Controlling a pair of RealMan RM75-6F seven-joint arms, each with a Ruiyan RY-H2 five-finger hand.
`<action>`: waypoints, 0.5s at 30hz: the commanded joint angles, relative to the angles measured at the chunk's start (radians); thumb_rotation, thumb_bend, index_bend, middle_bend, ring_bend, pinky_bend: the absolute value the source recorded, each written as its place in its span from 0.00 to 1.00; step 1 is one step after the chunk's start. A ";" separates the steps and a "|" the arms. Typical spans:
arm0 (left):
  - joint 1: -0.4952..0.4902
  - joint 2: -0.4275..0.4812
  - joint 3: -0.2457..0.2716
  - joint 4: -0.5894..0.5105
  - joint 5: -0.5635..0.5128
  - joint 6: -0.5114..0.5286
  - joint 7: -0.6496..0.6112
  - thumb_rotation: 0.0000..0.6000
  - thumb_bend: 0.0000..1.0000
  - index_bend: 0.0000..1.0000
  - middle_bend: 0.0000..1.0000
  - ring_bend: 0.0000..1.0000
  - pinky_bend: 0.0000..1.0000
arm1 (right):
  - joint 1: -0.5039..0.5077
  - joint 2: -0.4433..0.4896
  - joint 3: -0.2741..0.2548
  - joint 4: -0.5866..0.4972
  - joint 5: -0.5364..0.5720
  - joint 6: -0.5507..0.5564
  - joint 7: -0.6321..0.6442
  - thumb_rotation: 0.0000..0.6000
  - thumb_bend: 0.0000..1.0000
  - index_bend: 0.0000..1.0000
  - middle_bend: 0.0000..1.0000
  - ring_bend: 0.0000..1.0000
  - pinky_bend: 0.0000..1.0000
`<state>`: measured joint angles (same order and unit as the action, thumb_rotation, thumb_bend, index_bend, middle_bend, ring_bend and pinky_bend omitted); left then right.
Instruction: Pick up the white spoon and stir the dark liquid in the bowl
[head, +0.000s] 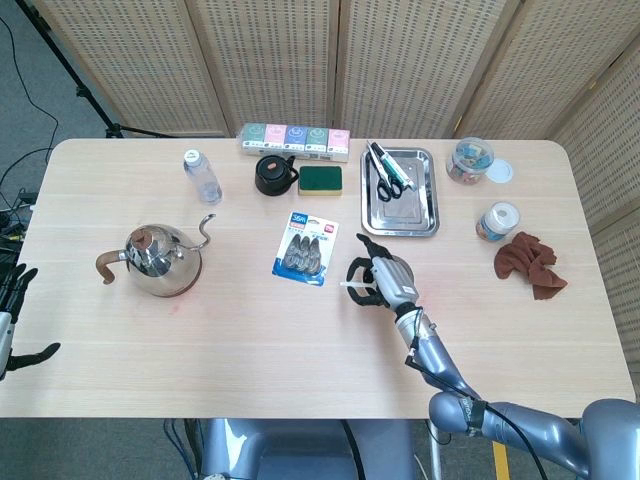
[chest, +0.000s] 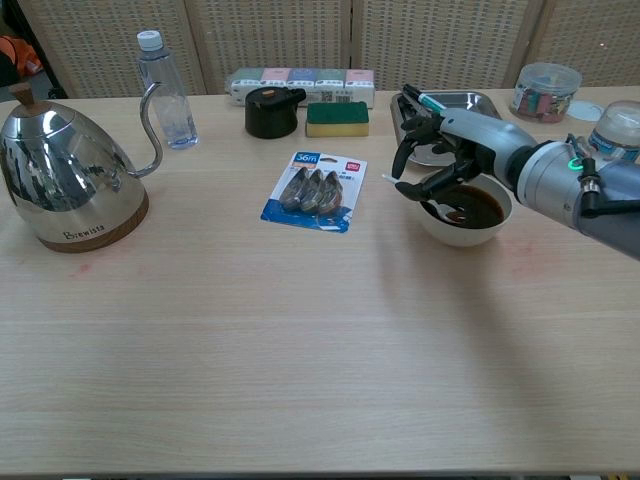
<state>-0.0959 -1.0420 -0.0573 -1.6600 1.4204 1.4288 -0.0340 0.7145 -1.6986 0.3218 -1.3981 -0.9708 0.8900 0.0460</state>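
Right hand: the right hand (chest: 440, 160) sits over the bowl (chest: 480, 228) with its fingers curled around the white spoon (chest: 432, 203).
Spoon: its scoop end dips into the dark liquid (chest: 478, 208); its handle pokes out to the left of the hand.
Bowl: white, right under the hand, with dark liquid in it.
Tray: the metal tray (head: 420, 215) just behind the hand holds scissors (head: 388, 182) and pens.
Left hand: the left hand (head: 12, 320) is far off at the table edge, fingers apart, holding nothing.
Writing: the blue pack (chest: 314, 190) to the left of the hand says "36m". The kettle (chest: 62, 180) has small writing, too tiny to be sure of.
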 joint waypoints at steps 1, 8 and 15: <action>0.001 -0.001 -0.003 0.006 -0.003 0.003 -0.004 1.00 0.00 0.00 0.00 0.00 0.00 | 0.010 -0.018 0.017 0.037 0.019 -0.014 0.019 1.00 0.45 0.53 0.00 0.00 0.02; 0.004 0.000 -0.001 0.008 -0.007 0.003 -0.009 1.00 0.00 0.00 0.00 0.00 0.00 | -0.004 -0.011 0.037 0.069 0.018 -0.002 0.065 1.00 0.46 0.53 0.00 0.00 0.02; 0.007 -0.001 0.004 0.003 0.008 0.011 -0.003 1.00 0.00 0.00 0.00 0.00 0.00 | -0.055 0.052 0.014 0.004 -0.002 0.018 0.087 1.00 0.47 0.53 0.00 0.00 0.02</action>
<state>-0.0890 -1.0427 -0.0537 -1.6569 1.4282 1.4394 -0.0378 0.6703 -1.6582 0.3430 -1.3819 -0.9678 0.9022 0.1282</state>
